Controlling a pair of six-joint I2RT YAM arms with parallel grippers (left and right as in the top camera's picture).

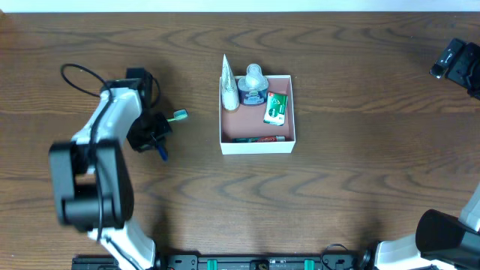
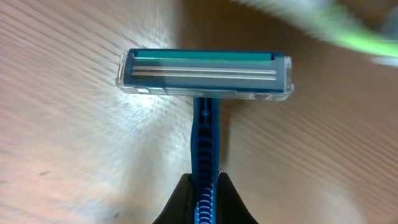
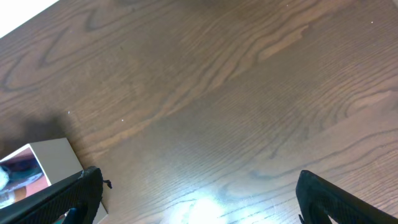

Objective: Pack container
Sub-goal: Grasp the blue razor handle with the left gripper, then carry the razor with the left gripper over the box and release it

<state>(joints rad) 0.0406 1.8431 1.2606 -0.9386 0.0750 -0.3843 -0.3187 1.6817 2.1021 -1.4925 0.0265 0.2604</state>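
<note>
The left claw (image 1: pixel 154 135) is clenched on a blue disposable razor (image 2: pixel 205 74) over the left half of the brown wood-grain worktop (image 1: pixel 360 187), well apart from the white cardboard box (image 1: pixel 257 145) that sits near the middle, toward the far edge.

In the left wrist view the razor's long axis runs straight out from the claw (image 2: pixel 205 186). The ribbed blue handle is pinched between the two black fingers (image 2: pixel 177 202). The clear-framed head lies crosswise at the outer end, with its blades and teal strip facing the camera and a bright glare on the wood beside it. From overhead only a short blue stub (image 1: pixel 161 154) shows past the black claw, angled toward the near edge; which end of the razor it is cannot be told there.

A green-headed toothbrush (image 1: pixel 178 115) lies on the worktop just beyond the claw toward the box; the left wrist camera catches it only as a green blur (image 2: pixel 354 34).

The overhead view shows the box's contents: a white tube (image 1: pixel 228 86), a clear blue-tinted bottle (image 1: pixel 253 86), a green packet (image 1: pixel 275 109) and a red-and-green item (image 1: pixel 259 139) along its near wall.

The right claw (image 1: pixel 450 60) hangs near the far right corner. Its own camera shows it released (image 3: pixel 205 205), fingers spread wide, with one box corner (image 3: pixel 53 162) at the left.
</note>
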